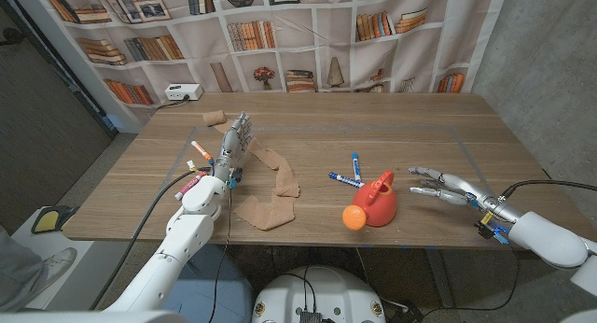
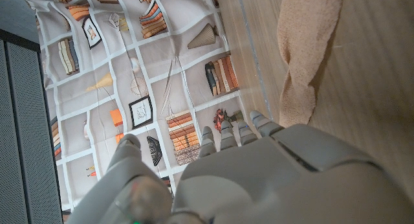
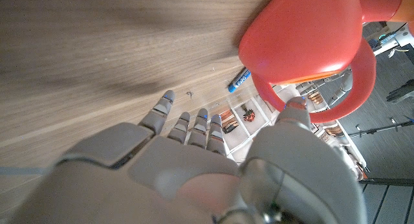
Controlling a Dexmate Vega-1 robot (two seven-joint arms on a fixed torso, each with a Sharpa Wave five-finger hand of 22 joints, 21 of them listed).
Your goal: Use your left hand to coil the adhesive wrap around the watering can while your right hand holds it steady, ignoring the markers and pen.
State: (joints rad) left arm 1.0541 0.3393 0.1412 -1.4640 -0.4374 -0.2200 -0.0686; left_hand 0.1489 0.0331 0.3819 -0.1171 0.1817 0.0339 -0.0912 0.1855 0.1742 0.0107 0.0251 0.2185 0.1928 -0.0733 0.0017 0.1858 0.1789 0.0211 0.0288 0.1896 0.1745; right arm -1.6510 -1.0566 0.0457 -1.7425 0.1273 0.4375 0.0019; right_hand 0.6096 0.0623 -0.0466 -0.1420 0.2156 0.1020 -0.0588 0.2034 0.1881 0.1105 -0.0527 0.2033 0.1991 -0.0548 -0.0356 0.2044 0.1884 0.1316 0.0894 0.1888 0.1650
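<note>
The red can (image 1: 380,203) sits near the table's front edge, a little right of the middle, its orange rose (image 1: 354,217) facing front-left. In the right wrist view the can (image 3: 304,33) looms close, its loop handle (image 3: 352,88) curving just beyond the thumb, though I cannot tell from that angle whether they touch.

The wrap (image 1: 270,185) is a tan strip lying loose on the wood to the can's left, well apart from it. It runs from a wider folded patch near the front edge back toward the left hand, with its small rolled-up end further back. The left wrist view shows a stretch of the wrap (image 2: 304,49) flat on the table.

The right hand (image 1: 444,186) hovers just right of the can, fingers spread and pointing at it, holding nothing; a gap shows between fingertips and can in the head view. The left hand (image 1: 235,144) is held level beside the wrap's far end, fingers together and extended, empty.

Two blue markers (image 1: 350,174) lie just behind the can. More markers, orange and red capped (image 1: 198,164), lie along the left arm. A white box (image 1: 183,92) rests at the table's (image 1: 392,127) far left corner, before a bookshelf-printed curtain (image 1: 308,43).
</note>
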